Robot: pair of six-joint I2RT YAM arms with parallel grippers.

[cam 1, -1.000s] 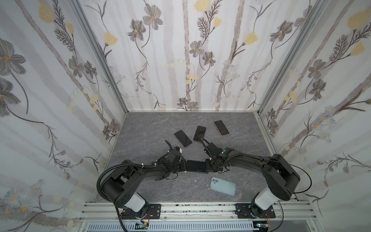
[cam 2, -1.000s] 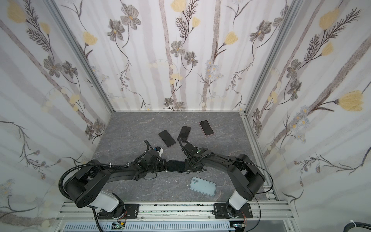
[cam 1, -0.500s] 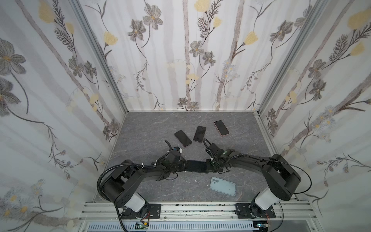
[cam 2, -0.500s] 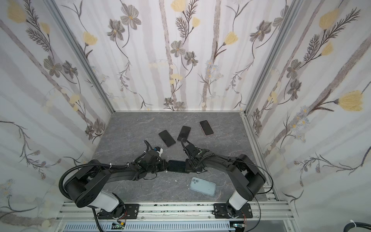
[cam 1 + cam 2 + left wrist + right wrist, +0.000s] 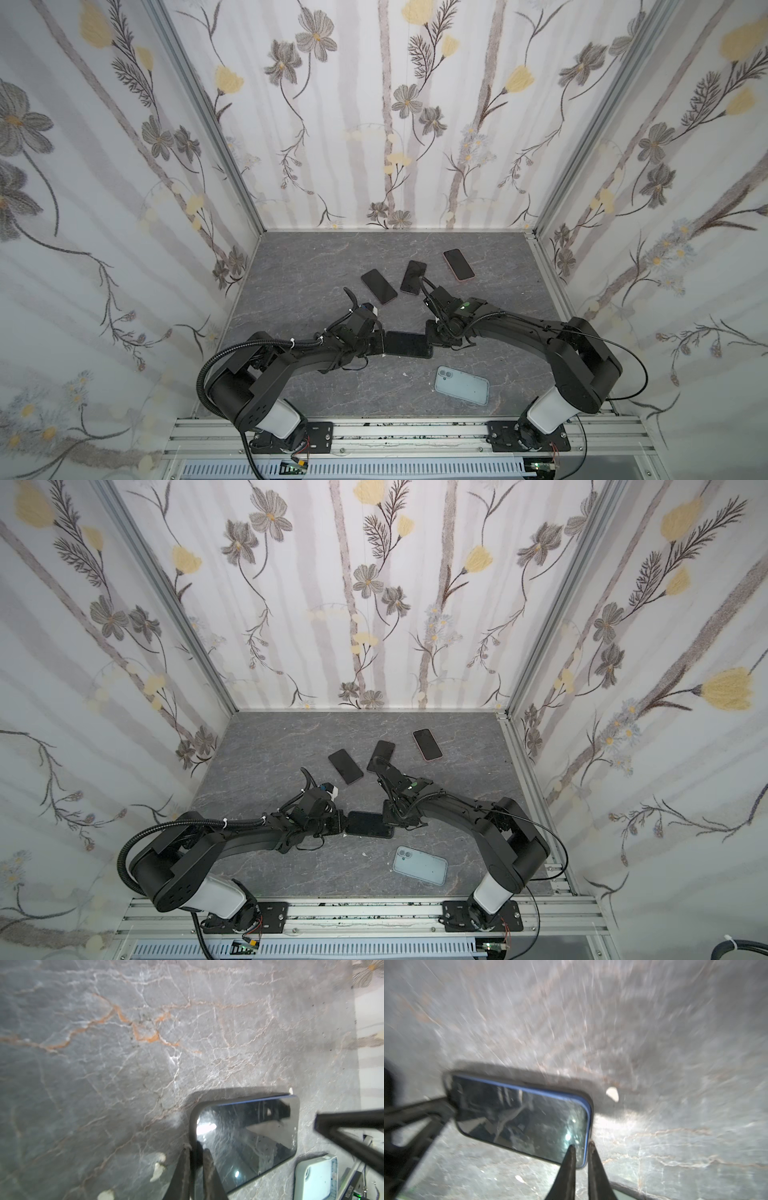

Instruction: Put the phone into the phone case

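Observation:
The phone [image 5: 409, 345] [image 5: 370, 824] lies screen up in the middle of the grey marble table, between my two grippers. It shows a blue edge [image 5: 588, 1118], and the dark rim of the phone case [image 5: 192, 1118] wraps round it. My left gripper [image 5: 384, 343] [image 5: 196, 1148] is shut on the case's rim at the phone's left end, with one finger over the screen and one outside. My right gripper [image 5: 432, 338] [image 5: 581, 1144] sits at the phone's right end. Its jaws are a little apart and straddle the blue edge near a corner.
A pale blue case or phone back [image 5: 461, 385] [image 5: 315, 1176] with camera cut-outs lies flat nearer the front rail; I cannot tell which it is. Three dark-screened phones [image 5: 378, 286] [image 5: 413, 277] [image 5: 458, 264] lie behind the grippers. Floral walls enclose three sides.
My right gripper's jaws have parted slightly and its wrist has shifted at the phone's right end. The left gripper and the phone have stayed where they were.

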